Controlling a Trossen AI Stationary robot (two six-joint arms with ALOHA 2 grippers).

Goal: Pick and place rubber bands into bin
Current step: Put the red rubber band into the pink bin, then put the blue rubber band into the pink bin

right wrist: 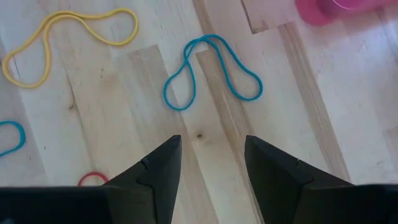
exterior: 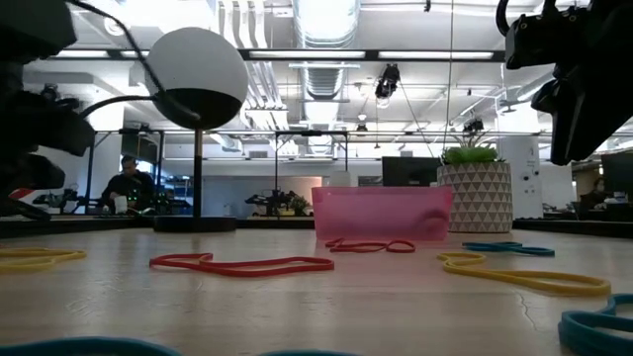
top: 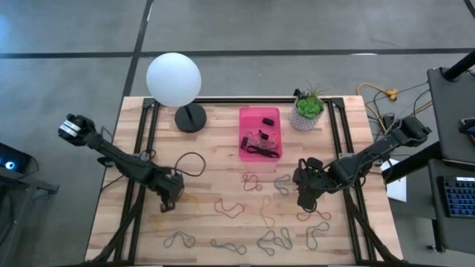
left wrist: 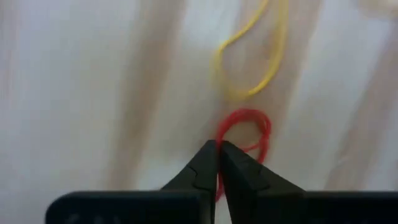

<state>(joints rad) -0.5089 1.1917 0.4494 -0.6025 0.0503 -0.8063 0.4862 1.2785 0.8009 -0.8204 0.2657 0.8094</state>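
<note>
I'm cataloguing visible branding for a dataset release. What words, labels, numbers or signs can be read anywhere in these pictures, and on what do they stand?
None can be read: no view shows legible text.
The pink bin, the white plant pot (triangle pattern only) and the globe lamp carry no lettering.
Keyboard beside the table: keys too small to read.
Screens in the room behind, low view: too blurred to read.

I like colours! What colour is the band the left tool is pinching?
Red, clearest in the left wrist view.
</note>
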